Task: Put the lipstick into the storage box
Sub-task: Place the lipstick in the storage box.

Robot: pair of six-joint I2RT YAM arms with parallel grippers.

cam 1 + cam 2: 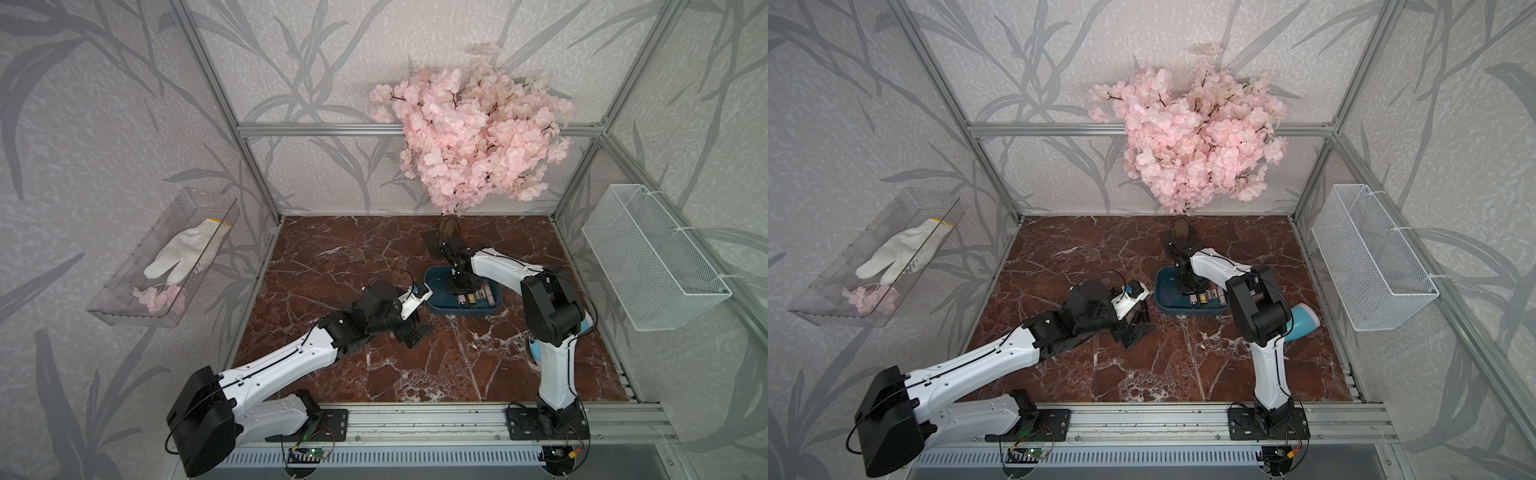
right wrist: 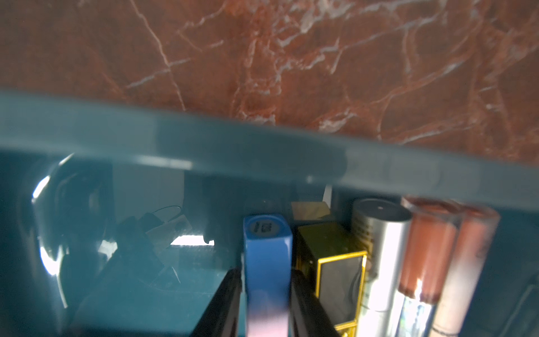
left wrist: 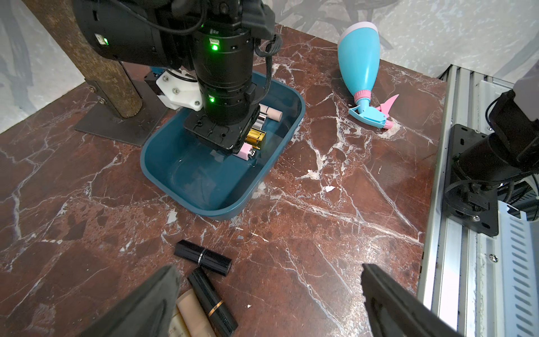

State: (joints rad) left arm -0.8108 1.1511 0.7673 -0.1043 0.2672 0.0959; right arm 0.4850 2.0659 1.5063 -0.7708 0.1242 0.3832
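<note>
Both top views are showing a red-brown marble-patterned tabletop with white veins running across it, enclosed by an aluminium frame and grey leaf-print wallpaper. At the back the pink blossom tree is standing. On one side wall the clear bin is holding a white glove, and on the opposite wall the white wire basket is hanging.

Mid-table, the storage box is sitting: glossy dark teal, rounded corners. Near it the left gripper is hovering, its matte black fingers spread wide with nothing between them. Two black lipsticks and a beige tube are lying on the marble just beside one finger.

Inside the box the right gripper is reaching down. The right wrist view is showing the blue lipstick, square-bodied, sitting between the fingers inside the box, beside a gold-edged case and a silver tube. Whether the fingers are squeezing or merely flanking it, I cannot tell.

Only the left wrist view is showing the teal spray bottle whole.
</note>
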